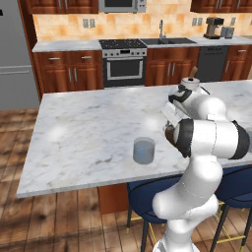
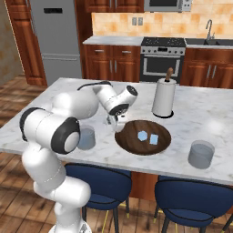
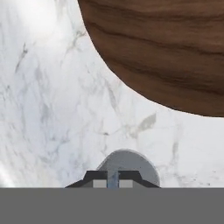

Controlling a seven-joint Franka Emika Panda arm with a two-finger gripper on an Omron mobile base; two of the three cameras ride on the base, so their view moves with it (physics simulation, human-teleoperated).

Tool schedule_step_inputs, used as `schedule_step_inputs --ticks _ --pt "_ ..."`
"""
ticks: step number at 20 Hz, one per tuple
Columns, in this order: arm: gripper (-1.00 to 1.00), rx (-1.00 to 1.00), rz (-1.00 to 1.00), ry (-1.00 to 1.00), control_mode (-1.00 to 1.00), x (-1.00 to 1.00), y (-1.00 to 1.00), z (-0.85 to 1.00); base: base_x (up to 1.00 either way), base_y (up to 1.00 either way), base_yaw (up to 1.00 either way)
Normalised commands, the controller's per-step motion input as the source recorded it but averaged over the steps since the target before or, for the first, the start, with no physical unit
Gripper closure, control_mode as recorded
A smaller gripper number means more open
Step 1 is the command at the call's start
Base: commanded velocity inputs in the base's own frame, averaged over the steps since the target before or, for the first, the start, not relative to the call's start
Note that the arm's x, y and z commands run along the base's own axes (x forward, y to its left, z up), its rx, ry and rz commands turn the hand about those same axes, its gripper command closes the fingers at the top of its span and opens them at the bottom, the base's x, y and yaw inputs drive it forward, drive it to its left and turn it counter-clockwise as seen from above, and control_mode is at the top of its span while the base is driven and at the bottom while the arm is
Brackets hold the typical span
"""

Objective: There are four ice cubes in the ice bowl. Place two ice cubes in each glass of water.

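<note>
Counter (image 2: 200, 111): white marble island; bowl (image 2: 132, 139), two glasses (image 2: 201, 154), paper-towel roll (image 2: 164, 98).
Room: wooden cabinets (image 1: 69, 71), oven (image 1: 124, 66), fridge (image 2: 54, 38), blue stools (image 2: 193, 200).
End effector (image 2: 114, 124): fingertips nearly together, hold unclear.

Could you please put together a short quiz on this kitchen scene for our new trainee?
1. How many ice cubes lie in the ice bowl?
2. What stands on the counter just beyond the ice bowl? A. paper-towel roll B. kettle C. toaster
3. True or false: in the hand view, the jaws of the gripper stand wide open.
Key: 1. two; 2. A; 3. false, the jaws are nearly together.
</note>
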Motion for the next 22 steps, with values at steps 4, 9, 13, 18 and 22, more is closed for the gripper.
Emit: schedule_step_inputs --ticks 4,9,13,18,22 --pt "1.0 0.0 0.12 0.0 -1.0 -0.24 0.88 0.0 0.0 0.0 0.0" --pt "1.0 0.0 0.08 0.0 -1.0 -0.16 0.55 0.0 0.0 0.0 0.0" --pt "1.0 0.0 0.05 0.0 -1.0 -0.1 0.36 -0.02 0.0 0.0 0.0" --pt "1.0 0.0 0.02 0.01 -1.0 0.0 0.07 -0.15 0.0 0.0 0.0" --pt "1.0 0.0 0.01 0.0 -1.0 0.0 0.0 -0.13 0.0 0.0 0.0"
